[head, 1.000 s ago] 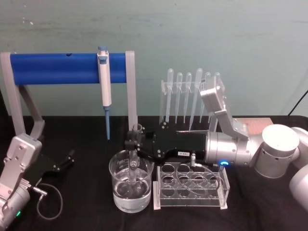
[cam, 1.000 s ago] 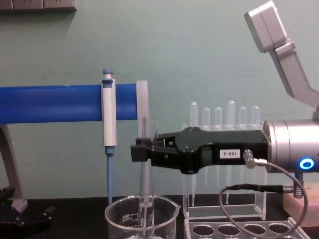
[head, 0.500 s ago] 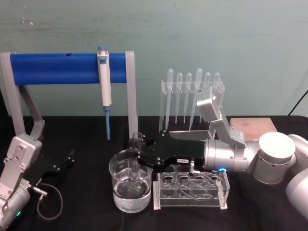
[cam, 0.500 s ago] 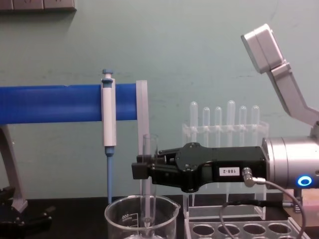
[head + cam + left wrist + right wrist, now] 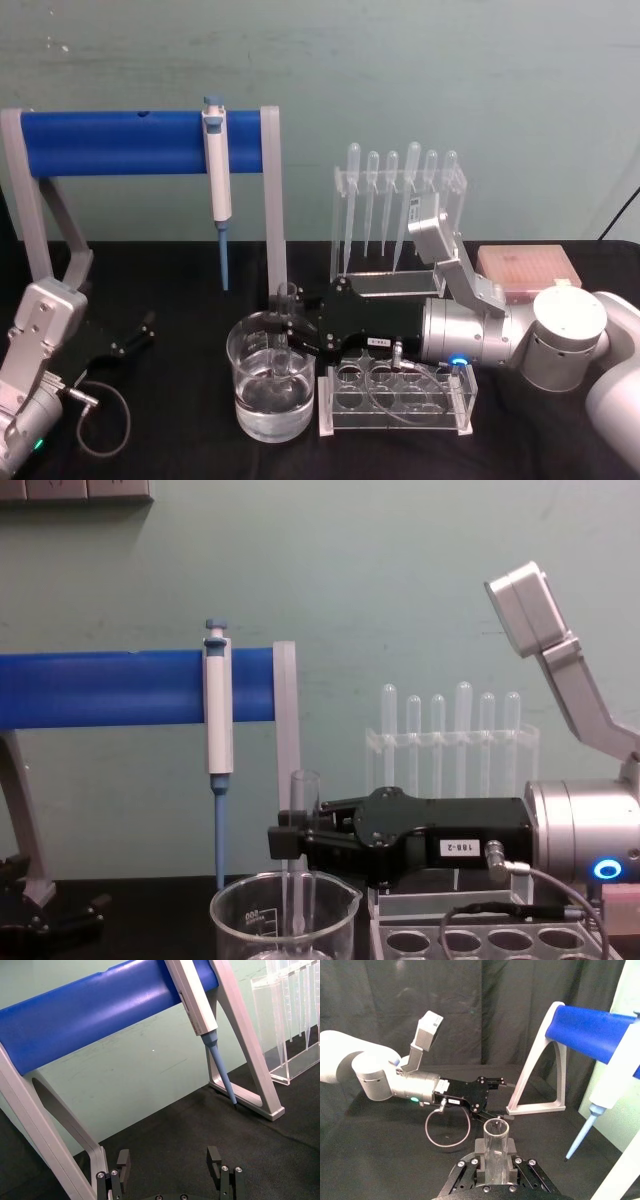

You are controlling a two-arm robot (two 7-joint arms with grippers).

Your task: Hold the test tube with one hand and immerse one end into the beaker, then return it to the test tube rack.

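The jaws of the right gripper (image 5: 286,334) are clamped on the test tube (image 5: 282,356) just below its rim in the head view. The tube stands upright with its lower end down in the beaker (image 5: 243,392), which holds clear liquid just left of the test tube rack (image 5: 395,418). The left gripper (image 5: 136,335) hangs idle above the counter (image 5: 180,450) at the left. In the chest view the right gripper (image 5: 292,840) pinches the tube (image 5: 303,792) above the rim of the beaker (image 5: 240,920). The right wrist view shows the tube (image 5: 496,1146) seated squarely between the jaws. In the left wrist view the left gripper (image 5: 169,1160) has its jaws wide apart, holding nothing. The risks, as I judge them: swinging toward the rack before the tube clears the rim would knock glass on glass and could tip the beaker. Pushing lower could jam the rounded end on the bottom. Wet glass may also slide in the grip.
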